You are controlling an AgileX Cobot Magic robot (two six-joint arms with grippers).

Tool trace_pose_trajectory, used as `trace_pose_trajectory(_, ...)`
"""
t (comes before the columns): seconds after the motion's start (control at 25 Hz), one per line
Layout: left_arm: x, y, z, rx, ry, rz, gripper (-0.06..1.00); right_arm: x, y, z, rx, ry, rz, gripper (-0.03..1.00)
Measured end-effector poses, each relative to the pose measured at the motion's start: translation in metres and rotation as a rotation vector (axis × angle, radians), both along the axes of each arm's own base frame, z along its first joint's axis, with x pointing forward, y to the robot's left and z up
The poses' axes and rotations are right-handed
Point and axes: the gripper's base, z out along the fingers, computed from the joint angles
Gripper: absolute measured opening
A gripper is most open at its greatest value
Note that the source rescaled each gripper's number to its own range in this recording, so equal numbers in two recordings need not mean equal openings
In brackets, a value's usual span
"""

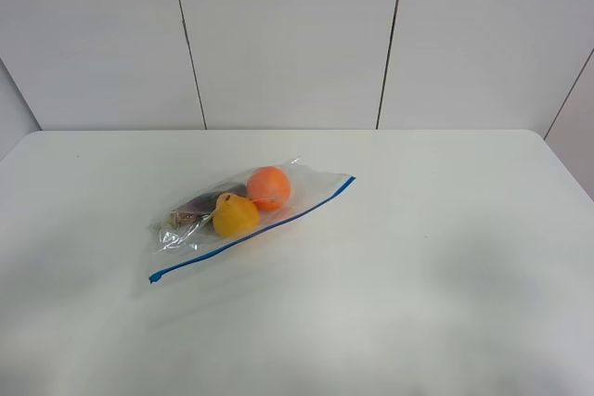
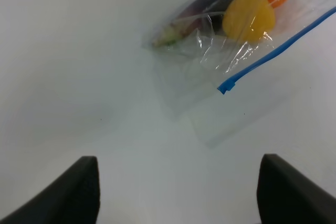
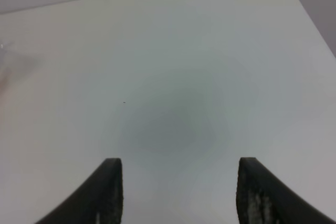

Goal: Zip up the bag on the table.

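The worktop (image 1: 445, 266) is plain white and matte, with rounded far corners; its near half in the exterior high view is bare apart from soft shadows.

Left fingers (image 2: 79, 192): two dark tips at the lower corners of the left wrist view, spread wide and released, with nothing between them. They hang above bare worktop, short of the bag's nearest corner.

Right fingers (image 3: 110, 192): two dark tips at the lower edge of the right wrist view, parted with only white surface and a grey shadow between them. They grasp nothing. A faint clear edge, likely the bag, shows at the left edge of that frame, well apart from the tips.

The bag (image 1: 316, 187) lies flat, left of centre in the exterior high view, set diagonally. Its blue seal strip (image 1: 251, 234) runs along the near long edge, from lower left to upper right. Whether the seal is closed cannot be told.

Inside the bag, a yellow fruit (image 1: 236, 216) sits touching an orange fruit (image 1: 269, 187) just behind it. A dark item (image 1: 200, 201) lies to their left, too blurred to identify.

Beyond the worktop stands a pale panelled wall (image 1: 288, 34) with dark seams.
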Motion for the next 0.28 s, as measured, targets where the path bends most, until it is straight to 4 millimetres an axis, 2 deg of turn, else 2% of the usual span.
trace_pose_trajectory(0.28, 0.0, 0.0, 0.0, 0.0, 0.0, 0.0, 0.97, 0.0, 0.0, 0.0, 0.0, 0.0, 0.0, 0.57)
